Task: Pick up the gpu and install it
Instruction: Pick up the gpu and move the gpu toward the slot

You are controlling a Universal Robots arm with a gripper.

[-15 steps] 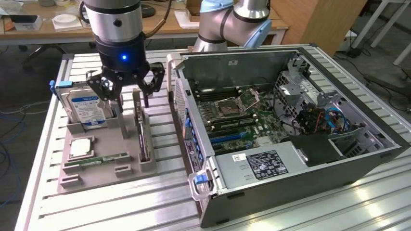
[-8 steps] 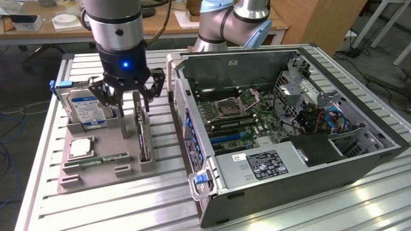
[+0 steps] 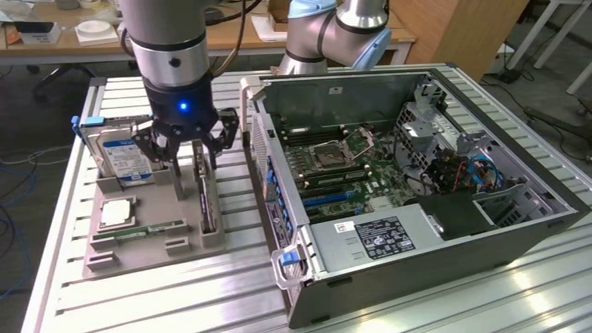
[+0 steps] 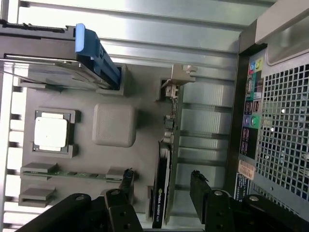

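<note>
— Claw status?
— My black claw [image 3: 193, 158] is spread wide and grips nothing. One finger [image 4: 126, 182] sits either side of the thin black graphics card with silver bracket [image 4: 166, 145], both apart from it.
— Card position?
— On edge in its slot, along the edge of the grey moulded tray [image 3: 138, 258] nearest the open black computer case [image 3: 527, 239]. Tray and case sit on the slatted metal counter [image 3: 166, 305].

Hard drive [image 3: 125, 158] is standing on edge in the grey holder tray [image 3: 138, 258], CPU [image 3: 118, 211] is lying flat and green memory stick [image 3: 148, 229] is standing on edge in it, and the open PC case [image 3: 462, 236] is sitting just beside, showing its motherboard [image 3: 342, 166].
</note>
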